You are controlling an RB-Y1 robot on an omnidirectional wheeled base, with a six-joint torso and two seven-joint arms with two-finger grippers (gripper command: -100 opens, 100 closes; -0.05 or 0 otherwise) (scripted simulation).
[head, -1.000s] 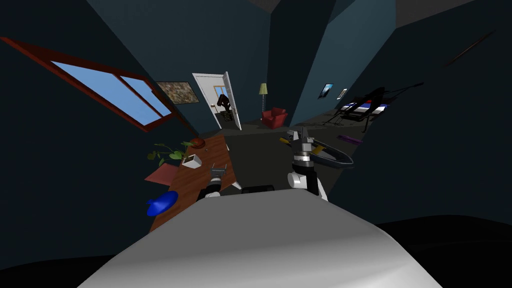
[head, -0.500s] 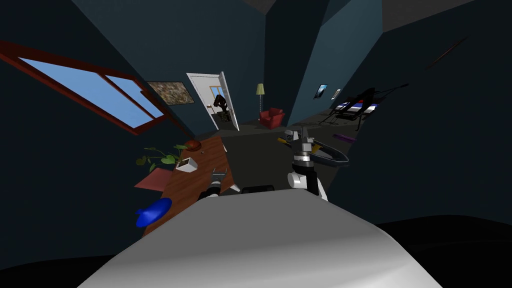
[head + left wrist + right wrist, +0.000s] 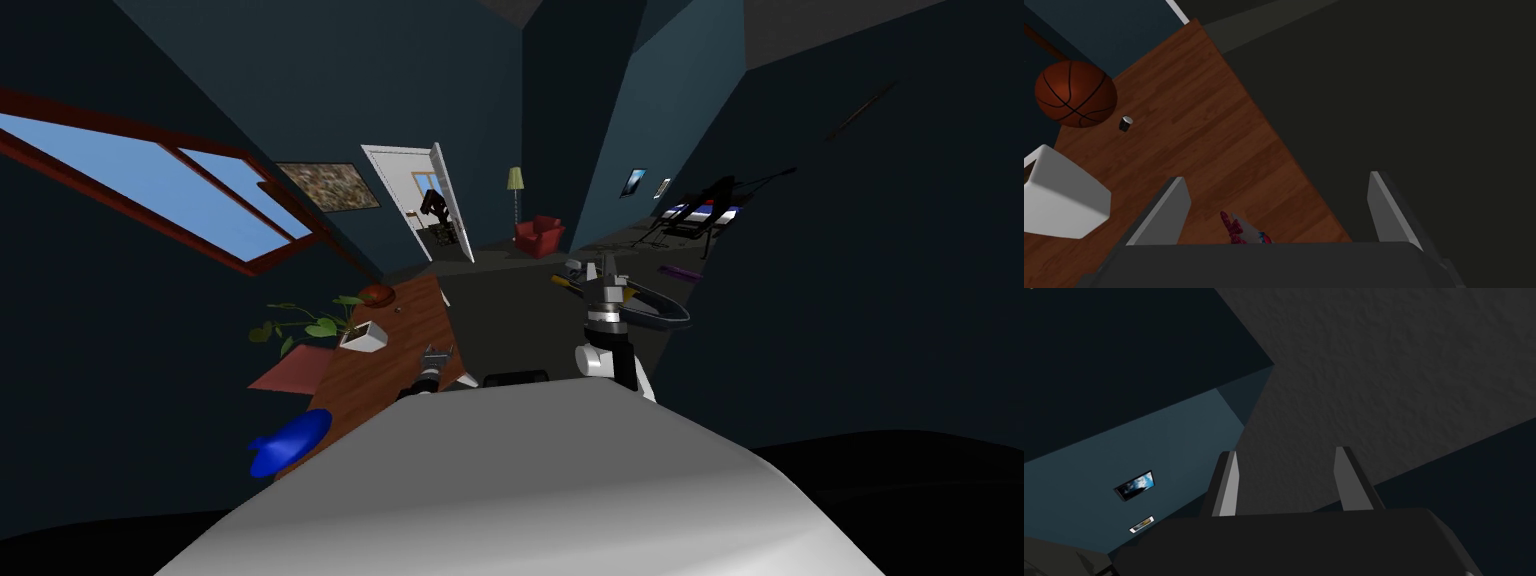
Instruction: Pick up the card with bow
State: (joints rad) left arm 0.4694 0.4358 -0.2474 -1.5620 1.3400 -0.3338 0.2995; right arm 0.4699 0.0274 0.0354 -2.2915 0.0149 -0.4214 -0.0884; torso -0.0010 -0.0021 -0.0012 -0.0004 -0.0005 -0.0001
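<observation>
1. The left hand [image 3: 1274, 177] hovers above the near end of a brown wooden table [image 3: 1199, 125]. Its two grey fingers [image 3: 1169, 210] are spread wide and grip nothing.
2. The card with bow [image 3: 1246, 234] — a pale card carrying a red bow and a spot of blue — lies on the table between those fingers. It sits close against the hand's dark body, which hides part of it. Neither finger touches it, and it lies nearer one finger than the other.
3. The card lies near the table's long edge, beyond which a dark floor [image 3: 1399, 100] runs.
4. Farther along the table stand a white box [image 3: 1059, 200], a small dark cup [image 3: 1125, 123] and a basketball [image 3: 1075, 93]. The cup is just beside the ball, and the box is apart from both.
5. Seen from the head, the left hand [image 3: 437, 352] is low over the table [image 3: 390, 345] by its floor-side edge. The white box [image 3: 362, 336] holds a green plant [image 3: 300, 325], the basketball [image 3: 376, 294] sits at the far end, and a blue object [image 3: 290, 442] lies at the end nearest the robot.
6. The right hand [image 3: 607, 262] is raised over the floor, well apart from the table. Its fingers [image 3: 1229, 483] stand parted — a narrower gap than the left's — and it is empty.
</observation>
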